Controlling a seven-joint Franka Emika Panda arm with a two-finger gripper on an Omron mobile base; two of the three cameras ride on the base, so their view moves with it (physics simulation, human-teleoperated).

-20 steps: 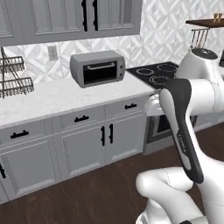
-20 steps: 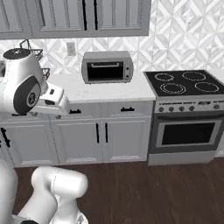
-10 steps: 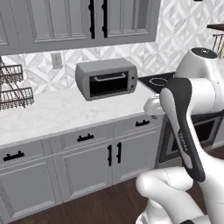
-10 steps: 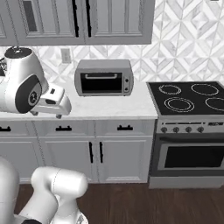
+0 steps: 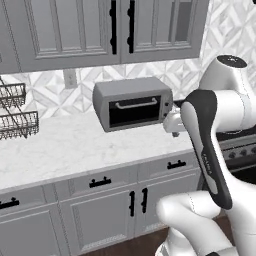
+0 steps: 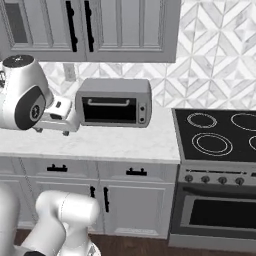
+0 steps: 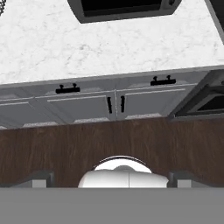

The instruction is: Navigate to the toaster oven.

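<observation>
Looking down: white marble counter (image 7: 109, 48) across the far part, toaster oven (image 7: 124, 8) at its far edge, dark glass front cut off by the frame. Grey cabinet fronts (image 7: 100, 103) below with black handles. Stove corner (image 7: 205, 98) at right. Dark wood floor (image 7: 65, 144) nearest. Finger tips (image 7: 39, 178) spread wide apart, nothing between.

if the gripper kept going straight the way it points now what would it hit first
Probably the dark wood floor in front of the lower cabinets. The gripper points downward with its fingers apart, and nothing lies between it and the floor, though depth is unclear.
</observation>
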